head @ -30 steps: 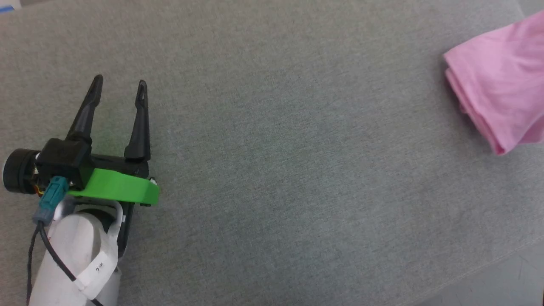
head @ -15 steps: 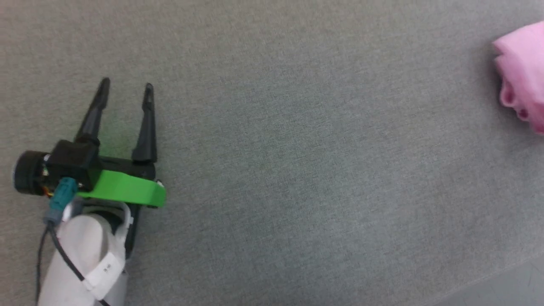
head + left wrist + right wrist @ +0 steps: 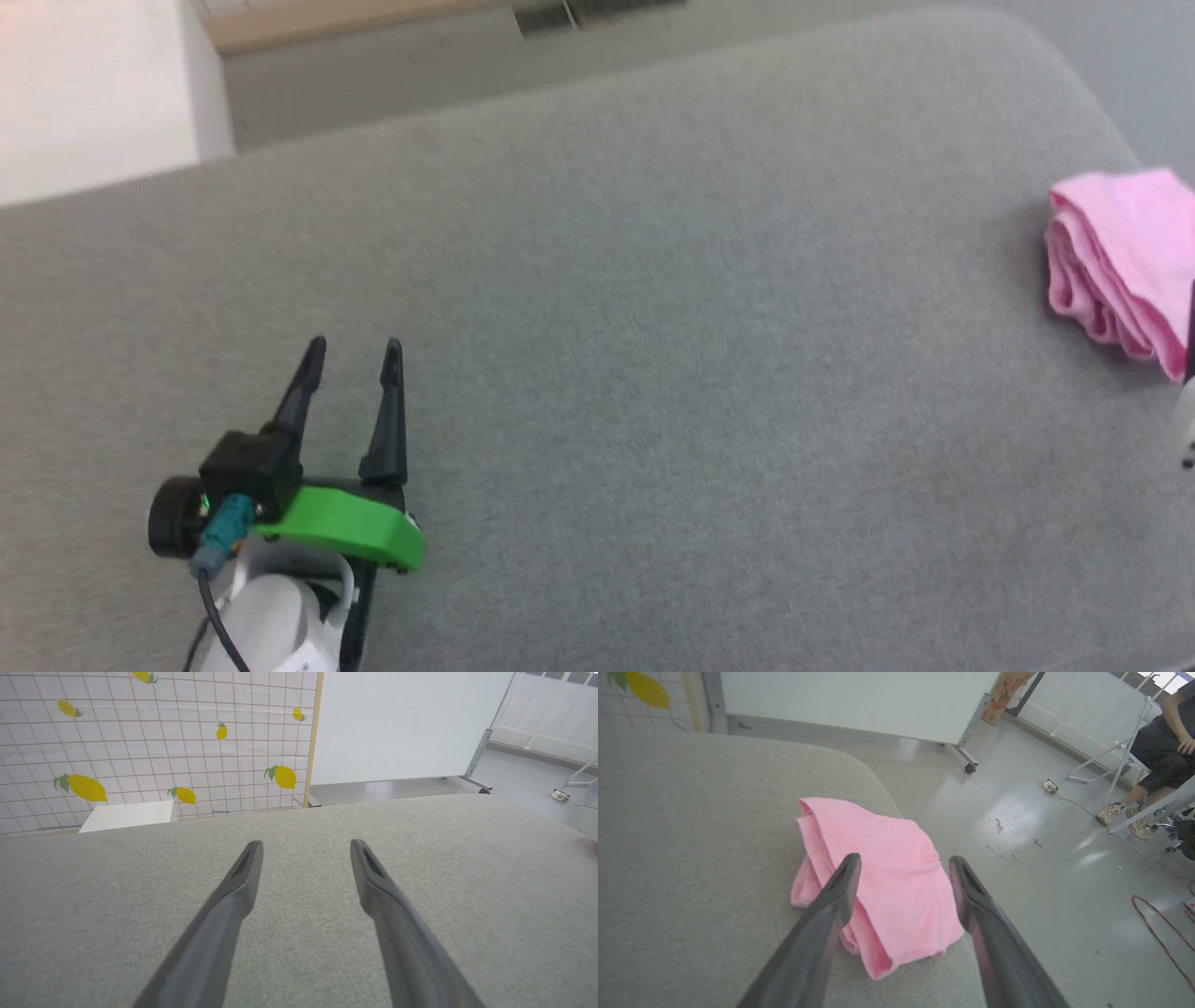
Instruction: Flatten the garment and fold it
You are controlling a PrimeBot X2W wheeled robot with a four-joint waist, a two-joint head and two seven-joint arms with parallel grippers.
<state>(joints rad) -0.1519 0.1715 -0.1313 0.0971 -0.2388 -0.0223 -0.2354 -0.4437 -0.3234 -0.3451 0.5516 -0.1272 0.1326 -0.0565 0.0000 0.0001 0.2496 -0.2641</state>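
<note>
The left claw (image 3: pixel 354 347) sits low over the grey fabric-covered pad (image 3: pixel 672 392), its two dark fingers (image 3: pixel 233 905) spread apart with nothing between them but bare grey weave. Past its tips, beyond the pad's far edge, a lemon-print grid panel (image 3: pixel 140 742) stands ahead and to its left with a white box (image 3: pixel 126 815) at its foot, and a plain white board (image 3: pixel 406 723) stands ahead to its right. The pink garment (image 3: pixel 1116 243) lies well apart from this claw, far off to its right, near the pad's rounded corner. The right claw (image 3: pixel 904 860) is also spread and holds nothing. The garment lies in loose folded layers directly ahead of and beneath its tips, spanning the gap between the fingers. Whether either finger touches the cloth cannot be told. To this claw's right the pad ends and a glossy grey floor (image 3: pixel 1017 868) begins, with a power strip (image 3: pixel 1048 785), a red cable (image 3: pixel 1157 938), and, far ahead to the right, a seated person (image 3: pixel 1157 746) in dark clothes.
</note>
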